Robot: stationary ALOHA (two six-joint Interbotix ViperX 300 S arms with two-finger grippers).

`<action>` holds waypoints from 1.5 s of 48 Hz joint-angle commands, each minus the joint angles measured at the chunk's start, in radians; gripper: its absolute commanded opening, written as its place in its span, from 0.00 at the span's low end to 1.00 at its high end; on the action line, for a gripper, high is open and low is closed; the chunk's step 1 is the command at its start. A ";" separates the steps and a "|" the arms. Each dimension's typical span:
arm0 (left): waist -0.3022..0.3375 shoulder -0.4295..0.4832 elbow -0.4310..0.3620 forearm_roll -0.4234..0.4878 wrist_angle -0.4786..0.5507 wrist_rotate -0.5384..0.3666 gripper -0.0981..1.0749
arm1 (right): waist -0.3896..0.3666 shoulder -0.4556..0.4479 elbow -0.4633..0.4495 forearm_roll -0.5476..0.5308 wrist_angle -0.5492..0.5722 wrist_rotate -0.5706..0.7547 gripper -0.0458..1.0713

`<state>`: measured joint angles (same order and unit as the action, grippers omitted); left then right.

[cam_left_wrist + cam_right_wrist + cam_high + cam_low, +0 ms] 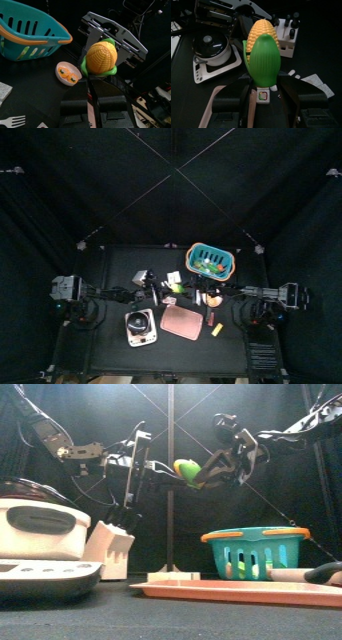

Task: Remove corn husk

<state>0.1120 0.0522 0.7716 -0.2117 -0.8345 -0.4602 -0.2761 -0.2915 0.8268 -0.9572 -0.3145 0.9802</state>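
Note:
The corn hangs in mid-air between both arms. In the right wrist view its bright green corn husk [264,62] covers the near side, with the yellow cob [262,31] showing above. My right gripper [264,89] is shut on the corn's base, one jaw on each side. In the left wrist view the cob's tip [101,55] faces the camera with the corn husk [100,71] ringing it. My left gripper [100,84] has its jaws drawn close on the husk's lower edge. In the front view the corn [191,472] sits high, with the left gripper [158,474] and the right gripper [222,472] on either side of it.
A teal basket [254,536] with an orange rim stands at the right, behind a pink tray [241,590]. A white and black cooker [40,534] and a white rack [114,549] stand at the left. A small white dish of orange food [67,72] lies on the table.

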 commanded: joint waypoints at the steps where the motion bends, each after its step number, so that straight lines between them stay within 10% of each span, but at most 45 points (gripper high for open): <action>1: 0.012 -0.008 -0.026 0.002 -0.014 0.008 0.33 | 0.043 -0.003 -0.040 0.008 -0.009 0.009 0.69; 17: 0.015 -0.008 -0.023 0.003 -0.008 0.008 0.33 | 0.043 -0.009 -0.040 0.012 0.000 0.012 0.90; 72: 0.009 0.035 -0.054 -0.311 0.015 -0.006 0.33 | 0.163 0.008 -0.195 -0.038 0.551 0.018 0.91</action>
<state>0.1273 0.0874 0.7501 -0.5231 -0.8161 -0.4679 -0.1135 -0.2807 0.6627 -0.9817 0.2301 0.9956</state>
